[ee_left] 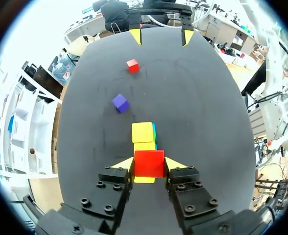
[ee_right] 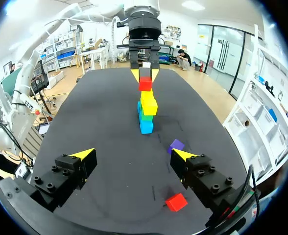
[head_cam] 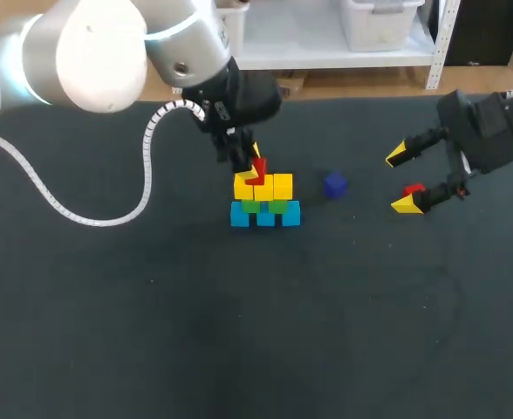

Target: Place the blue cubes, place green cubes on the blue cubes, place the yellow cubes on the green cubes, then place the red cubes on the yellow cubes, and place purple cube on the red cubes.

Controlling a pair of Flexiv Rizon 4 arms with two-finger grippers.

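The small red cube (ee_left: pixel 149 163) is pinched between the yellow tips of my left gripper (ee_left: pixel 149 165), just over the stack's yellow cubes (ee_left: pixel 143 132). I should lower it square, seat it flush, then release gently. My right gripper (ee_right: pixel 134 155) stands spread near a second red cube (ee_right: pixel 176 201).

The table (head_cam: pixel 239 332) I work at is a flat, dark, matte black top, stretching from left to right and near to far, with faint pale specks.
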